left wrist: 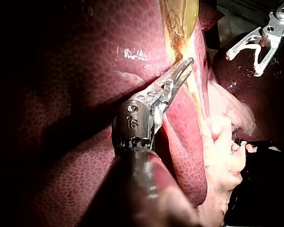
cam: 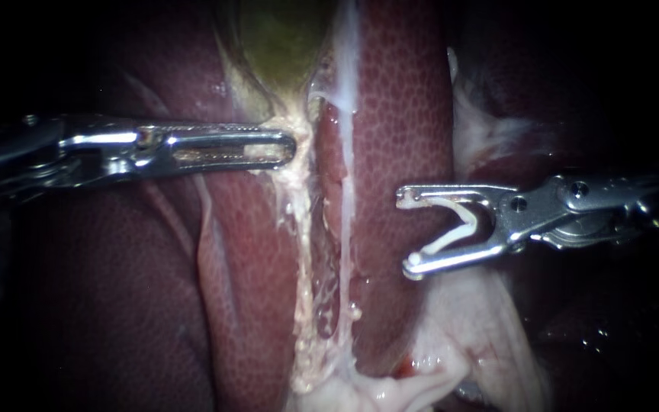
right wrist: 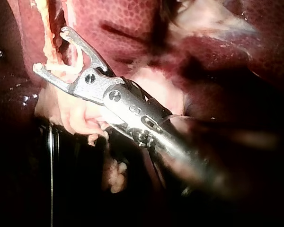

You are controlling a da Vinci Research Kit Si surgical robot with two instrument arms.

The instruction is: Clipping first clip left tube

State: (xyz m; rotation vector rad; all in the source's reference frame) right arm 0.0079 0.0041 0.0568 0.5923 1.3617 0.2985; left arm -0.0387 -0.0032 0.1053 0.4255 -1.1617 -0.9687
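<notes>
My left instrument (cam: 287, 146) comes in level from the left, its long jaws shut on pale tissue at the lower end of the greenish gallbladder (cam: 280, 38); the left wrist view shows those jaws (left wrist: 188, 63) together on the same tissue. Below that grip the yellowish left tube (cam: 301, 229) runs down, with a thinner whitish right tube (cam: 347, 206) beside it. My right instrument (cam: 408, 232) stands to the right of both tubes, apart from them. Its jaws are spread wide and hold a white V-shaped clip (cam: 455, 225) between them, also seen in the right wrist view (right wrist: 50, 49).
Dark red liver (cam: 406, 114) lies on both sides of the tubes. Pale fatty tissue (cam: 467, 320) bulges under my right instrument and at the foot of the tubes. The edges of the endoscope view are dark.
</notes>
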